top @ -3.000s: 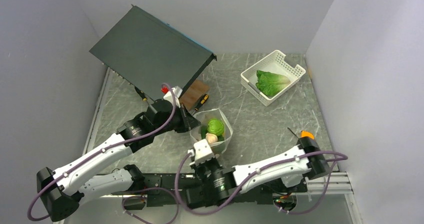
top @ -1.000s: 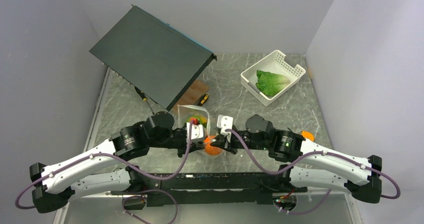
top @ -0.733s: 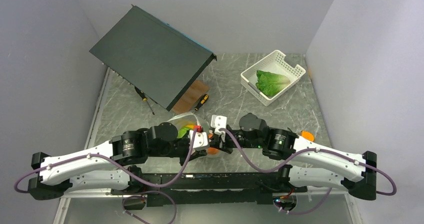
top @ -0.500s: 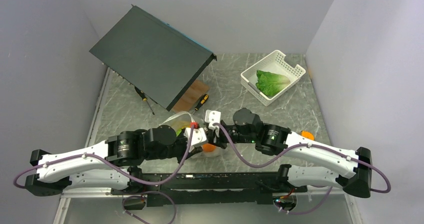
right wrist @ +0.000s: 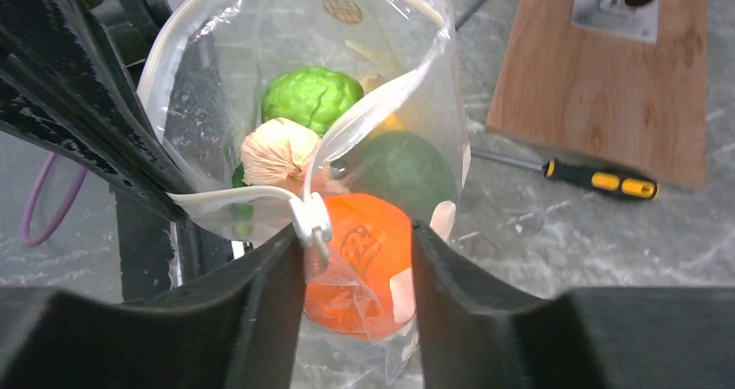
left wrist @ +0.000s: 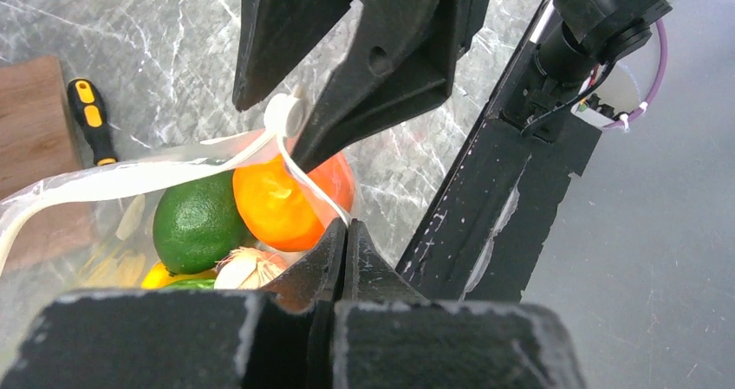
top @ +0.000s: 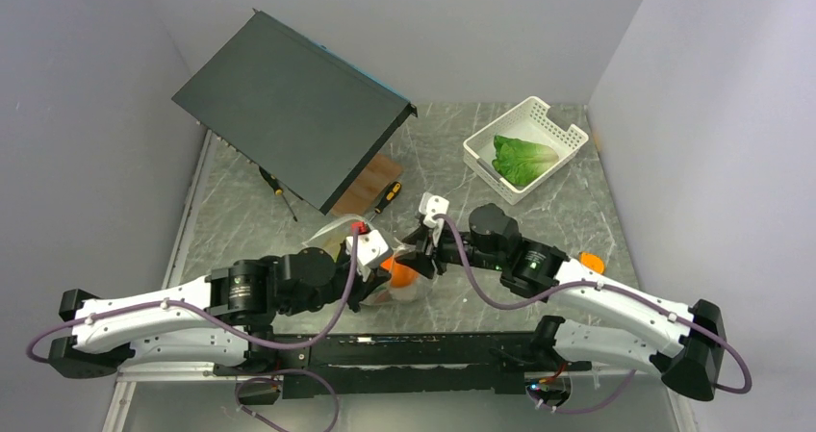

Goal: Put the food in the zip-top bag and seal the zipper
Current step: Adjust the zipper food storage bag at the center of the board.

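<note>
**Top view.** The left gripper (top: 381,266) has just been closed and the right gripper (top: 420,254) has just been let apart. Both are at the zip-top bag (top: 412,290), which stands at 6 o'clock on the table (top: 500,230), between the two wrists. Compared with the frame half a second back, the right wrist has been drawn away toward 1 o'clock. A lettuce (top: 522,160) is left in the white basket (top: 568,134) at 1 o'clock.

**Left wrist view.** The left fingers are seen pressed together on the zipper (left wrist: 113,178), at its near end at 6 o'clock. The white slider (left wrist: 284,116) is framed by the parted right jaws at 12 o'clock. An orange (left wrist: 290,200) and an avocado (left wrist: 198,222) are seen inside the bag.

**Right wrist view.** The right jaws are held apart. The slider lies beside the 9 o'clock finger and is not pinched. A beige piece (right wrist: 279,151) and green pieces are contained below, and the mouth is spread open toward 12 o'clock.

One end of the zipper is judged to be anchored, while the slider has been released. Sealing is therefore judged not yet done, and a fresh grip on the slider is likely to be needed.
</note>
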Motion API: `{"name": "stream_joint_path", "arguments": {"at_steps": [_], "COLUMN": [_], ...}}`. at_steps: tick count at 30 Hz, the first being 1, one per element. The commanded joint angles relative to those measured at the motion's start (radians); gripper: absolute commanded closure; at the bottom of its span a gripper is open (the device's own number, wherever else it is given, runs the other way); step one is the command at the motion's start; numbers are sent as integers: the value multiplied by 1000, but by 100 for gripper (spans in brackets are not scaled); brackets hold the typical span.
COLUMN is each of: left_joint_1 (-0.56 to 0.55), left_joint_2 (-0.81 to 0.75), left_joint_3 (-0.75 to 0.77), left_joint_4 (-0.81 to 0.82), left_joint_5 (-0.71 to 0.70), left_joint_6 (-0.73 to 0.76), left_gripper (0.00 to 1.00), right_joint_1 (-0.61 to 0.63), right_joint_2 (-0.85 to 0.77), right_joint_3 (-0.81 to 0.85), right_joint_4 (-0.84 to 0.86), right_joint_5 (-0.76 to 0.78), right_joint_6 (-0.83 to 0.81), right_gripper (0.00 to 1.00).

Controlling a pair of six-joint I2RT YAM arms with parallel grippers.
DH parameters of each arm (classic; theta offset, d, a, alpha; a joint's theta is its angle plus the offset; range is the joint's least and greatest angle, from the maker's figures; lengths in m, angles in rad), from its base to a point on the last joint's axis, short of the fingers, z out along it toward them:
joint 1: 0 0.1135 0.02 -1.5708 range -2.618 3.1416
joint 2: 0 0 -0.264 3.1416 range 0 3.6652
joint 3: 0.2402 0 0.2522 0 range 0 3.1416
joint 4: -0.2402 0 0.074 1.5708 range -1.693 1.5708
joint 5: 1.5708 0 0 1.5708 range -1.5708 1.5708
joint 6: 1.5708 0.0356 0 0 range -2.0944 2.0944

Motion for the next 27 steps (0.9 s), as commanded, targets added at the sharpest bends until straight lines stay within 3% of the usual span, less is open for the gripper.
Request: {"name": "stream_joint_path", "arguments": {"at_steps": [1, 8, 15, 18, 21, 24, 25, 27], "left_joint_1": [-13, -14, -14, -14, -14, -11, -5, 20], "left_joint_2": [4, 6, 24, 22, 20, 25, 26, 21], "left_joint_3": [-14, 4, 22, 19, 20, 63, 78, 99], "left_joint_4": [128, 142, 113, 111, 92, 7, -26, -56], "left_joint_5": [4, 17, 22, 23, 14, -87, -138, -138], "left_joint_6": [-24, 15, 28, 29, 19, -43, -68, -101], "left_gripper": [100, 100, 100, 100, 100, 97, 88, 71], "right_joint_1": [-19, -26, -91, -137, -175, -193, -199, -208], "right_joint_2": [-89, -214, -143, -117, -111, -113, -117, -124], "right_joint_3": [-78, -202, -173, -171, -168, -168, -170, -175], "right_joint_4": [38, 157, 224, 267, 281, 270, 265, 266], "right_joint_5": [46, 0, -123, -198, -249, -272, -279, -294], "right_joint_6": [111, 209, 215, 233, 235, 233, 232, 236], "right_gripper": [48, 35, 32, 36, 51, 87, 97, 100]}}
